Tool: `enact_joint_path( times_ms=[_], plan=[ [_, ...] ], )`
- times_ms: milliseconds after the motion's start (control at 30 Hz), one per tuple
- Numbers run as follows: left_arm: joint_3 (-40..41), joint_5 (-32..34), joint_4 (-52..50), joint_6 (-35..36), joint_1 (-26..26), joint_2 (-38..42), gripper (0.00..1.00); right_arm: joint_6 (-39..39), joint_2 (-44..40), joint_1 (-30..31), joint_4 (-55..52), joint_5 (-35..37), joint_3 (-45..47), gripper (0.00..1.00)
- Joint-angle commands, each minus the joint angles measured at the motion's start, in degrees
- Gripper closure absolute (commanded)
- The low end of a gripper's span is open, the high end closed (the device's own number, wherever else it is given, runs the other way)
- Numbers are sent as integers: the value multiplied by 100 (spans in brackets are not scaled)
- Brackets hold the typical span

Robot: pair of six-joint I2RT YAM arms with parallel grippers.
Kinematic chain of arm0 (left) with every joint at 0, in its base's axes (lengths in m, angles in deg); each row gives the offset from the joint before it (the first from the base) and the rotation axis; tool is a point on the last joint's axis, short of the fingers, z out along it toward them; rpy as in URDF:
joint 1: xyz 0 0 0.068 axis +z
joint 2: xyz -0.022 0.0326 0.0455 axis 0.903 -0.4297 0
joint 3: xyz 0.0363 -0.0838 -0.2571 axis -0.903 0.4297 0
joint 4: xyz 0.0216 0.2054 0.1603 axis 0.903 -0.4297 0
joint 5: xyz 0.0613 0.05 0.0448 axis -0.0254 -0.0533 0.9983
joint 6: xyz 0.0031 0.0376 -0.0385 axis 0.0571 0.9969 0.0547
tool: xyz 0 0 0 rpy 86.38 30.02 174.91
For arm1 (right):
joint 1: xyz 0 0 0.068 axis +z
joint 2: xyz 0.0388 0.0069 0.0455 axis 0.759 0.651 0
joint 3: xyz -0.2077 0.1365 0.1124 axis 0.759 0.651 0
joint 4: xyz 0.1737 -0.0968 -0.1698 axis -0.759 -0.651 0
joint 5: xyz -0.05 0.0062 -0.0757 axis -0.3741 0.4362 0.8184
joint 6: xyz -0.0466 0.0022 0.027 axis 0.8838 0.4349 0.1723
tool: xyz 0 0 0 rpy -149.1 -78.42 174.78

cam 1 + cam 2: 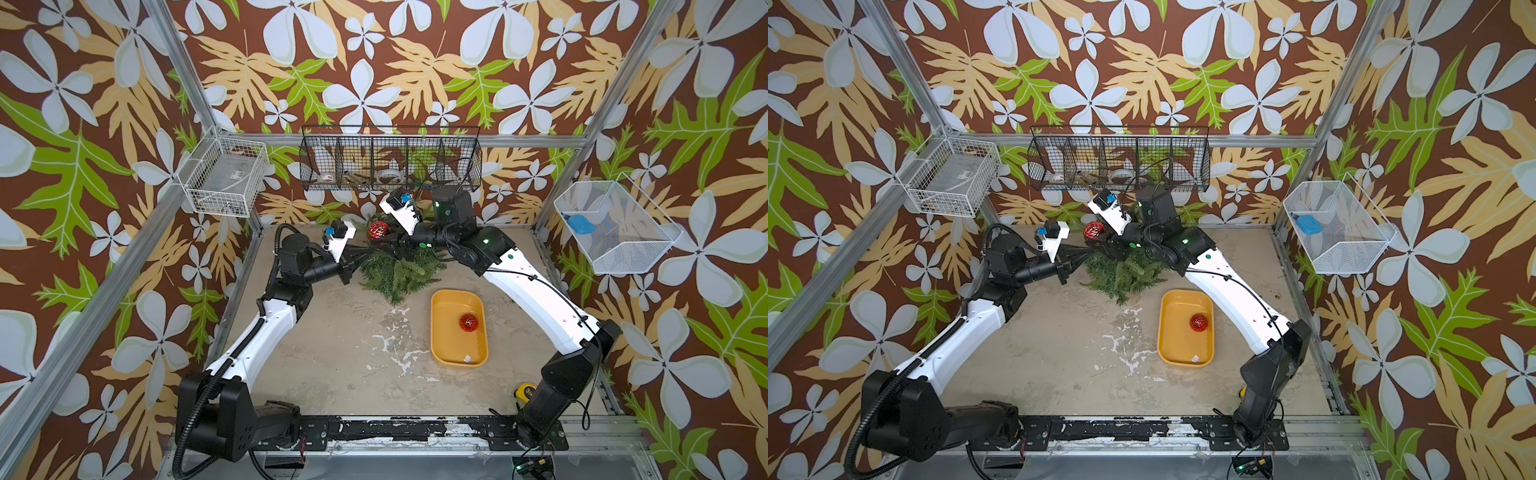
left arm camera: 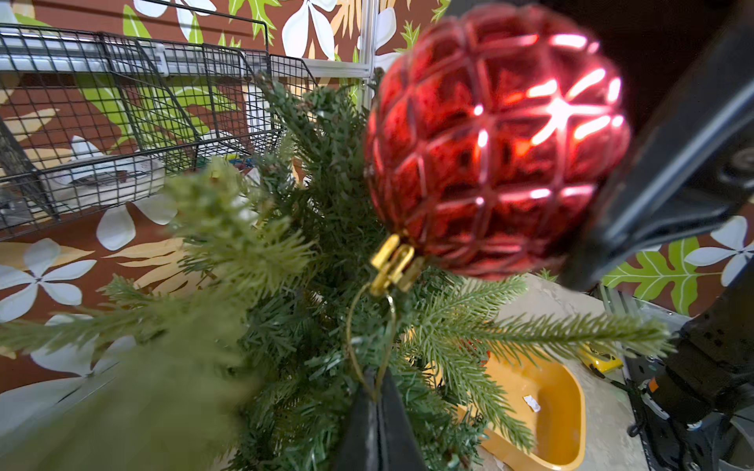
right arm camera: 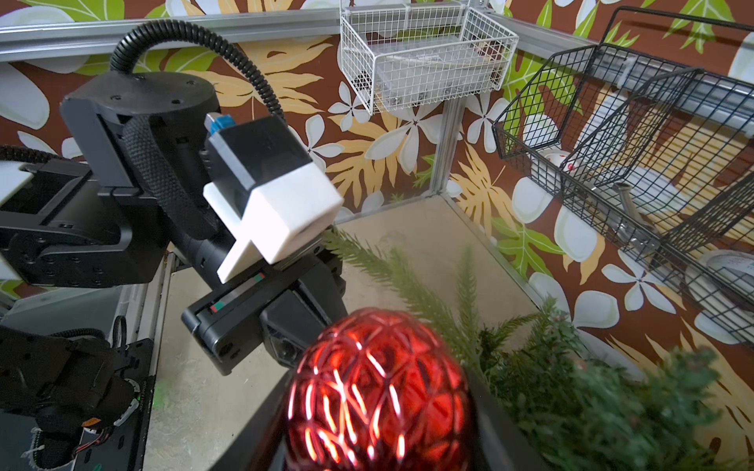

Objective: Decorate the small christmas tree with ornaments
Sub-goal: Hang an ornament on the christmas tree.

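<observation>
One red ornament (image 2: 493,138) gripped by right claw (image 3: 379,424) aims cap (image 2: 393,263) at left claw (image 2: 375,393) pinching loop (image 2: 349,336).

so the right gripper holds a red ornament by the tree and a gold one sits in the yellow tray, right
No: the ornament in the yellow tray is red, not gold; both top views show it. The right gripper does hold a red ornament by the tree.

Both top views: high above front edge, looking down, whole table (image 1: 332,353) shared. Wrist views: very close, sharing red ornament (image 2: 495,138) from opposite sides.
</observation>
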Motion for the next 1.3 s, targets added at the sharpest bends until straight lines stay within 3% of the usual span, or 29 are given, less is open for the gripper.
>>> enact_joint_path(
  times_ms=[0, 1267],
  plan=[
    [-57, -280, 180, -150, 8, -63, 100, 29, -34, -1, 13, 151, -24, 58],
    [-121, -613, 316, -468, 36, -298, 100, 71, 21, 3, -163, 348, -65, 58]
  ],
)
